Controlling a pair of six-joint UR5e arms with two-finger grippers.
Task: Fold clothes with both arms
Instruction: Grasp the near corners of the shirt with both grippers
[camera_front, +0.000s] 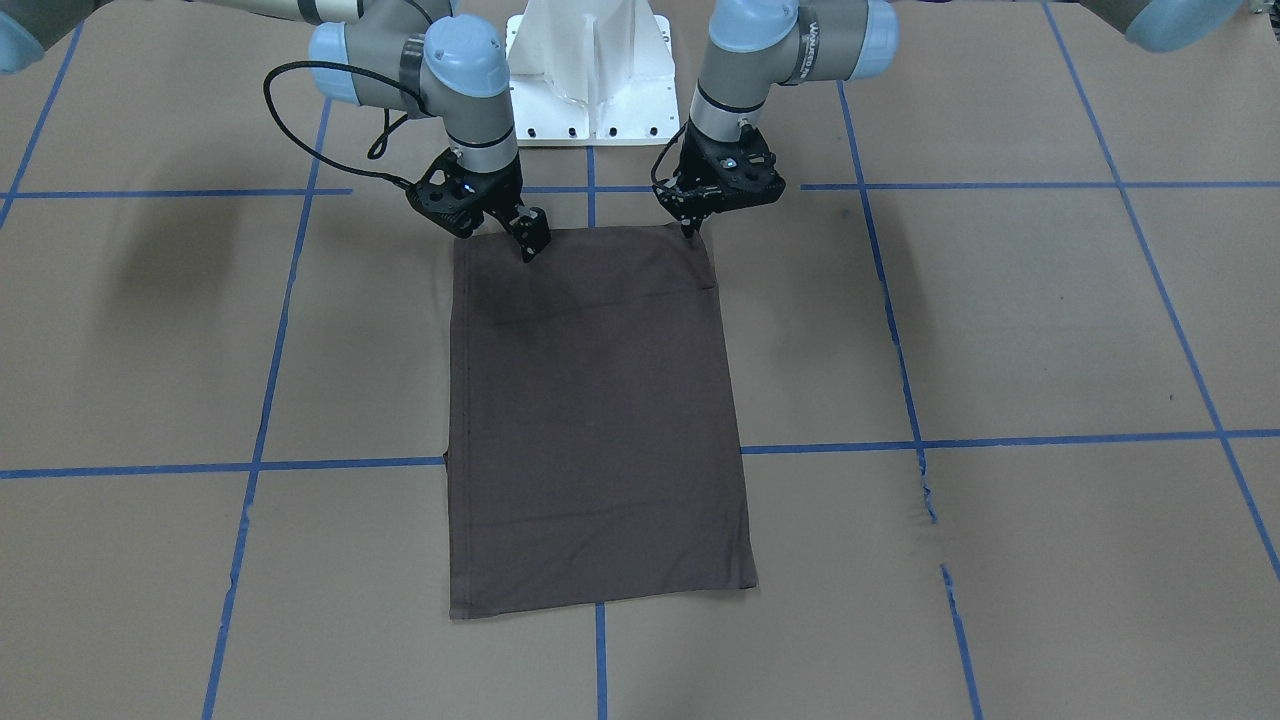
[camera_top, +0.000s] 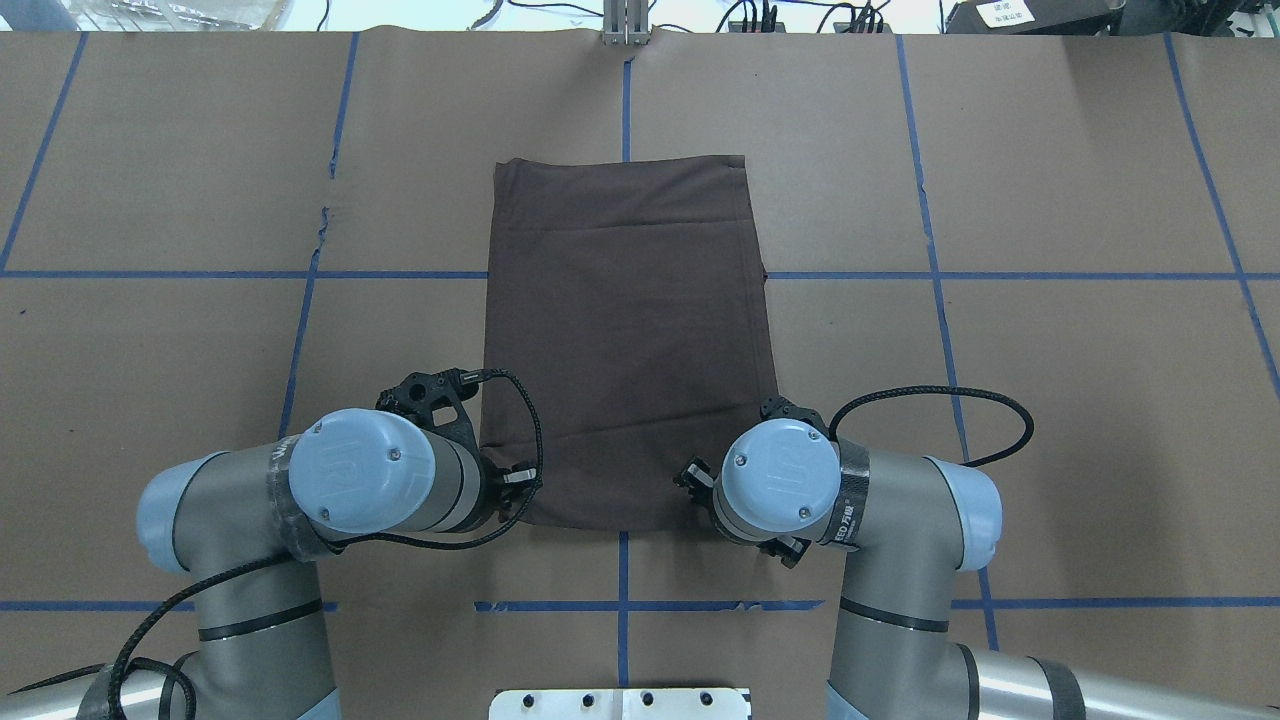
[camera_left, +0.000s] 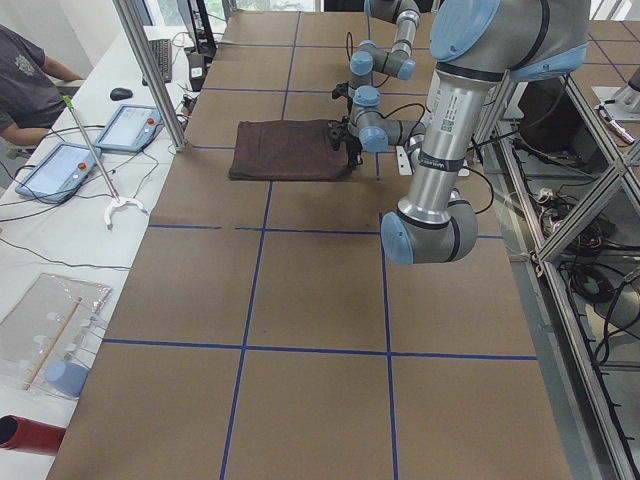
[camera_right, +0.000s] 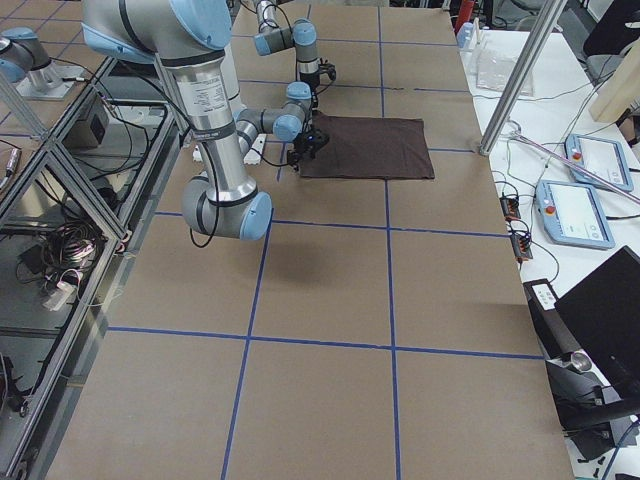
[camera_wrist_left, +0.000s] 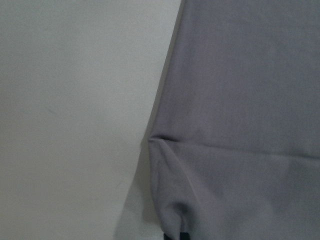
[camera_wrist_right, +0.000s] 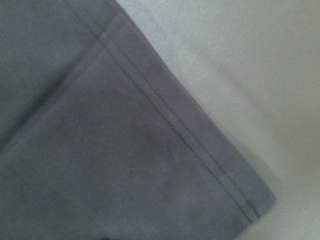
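Note:
The dark brown-grey T-shirt lies folded into a tall flat rectangle in the middle of the table. Collar, logo and labels are hidden inside the fold. My left gripper sits at the shirt's corner nearest the robot, fingers together, and the left wrist view shows the cloth puckered toward the fingertips. My right gripper rests on the same near edge, a little in from the other corner, fingers open. The right wrist view shows a double-stitched hem corner lying flat.
The white pedestal base stands just behind the grippers. Blue tape lines cross the brown table. A seated operator, tablets and a metal post are beyond the far side.

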